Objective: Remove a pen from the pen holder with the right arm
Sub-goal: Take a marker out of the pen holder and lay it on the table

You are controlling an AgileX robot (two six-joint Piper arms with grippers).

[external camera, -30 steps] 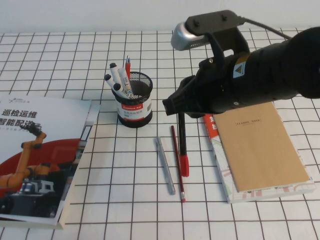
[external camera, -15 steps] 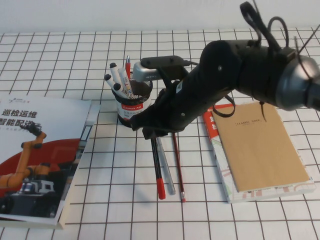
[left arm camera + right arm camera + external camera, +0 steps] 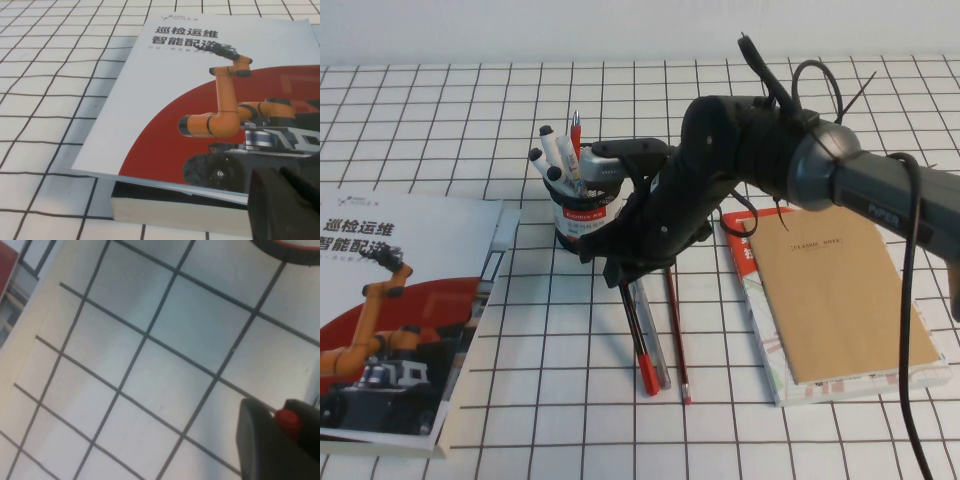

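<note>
The left end effector (image 3: 282, 200) hangs over the edge of the robot-cover book (image 3: 400, 300), grip impossible to tell; the pen holder (image 3: 578, 222) stands at that book's two o'clock; at the holder's five o'clock the right end effector (image 3: 620, 268) clamps a red-capped pen (image 3: 638, 340), outside the holder, slanting toward six o'clock beside a grey pen (image 3: 658, 362) and red pencil (image 3: 676, 330) on the table (image 3: 560, 400); a brown notebook (image 3: 840, 290) lies rightmost.

Lighting is bright, even and diffuse; shadows under the pen (image 3: 636, 335) on the table (image 3: 440, 110) are faint and soft. In the right wrist view only the near gripper and pen tip are blurred. In the left wrist view the book (image 3: 165, 100) is sharp, while the left gripper (image 3: 282, 200) is defocused.
</note>
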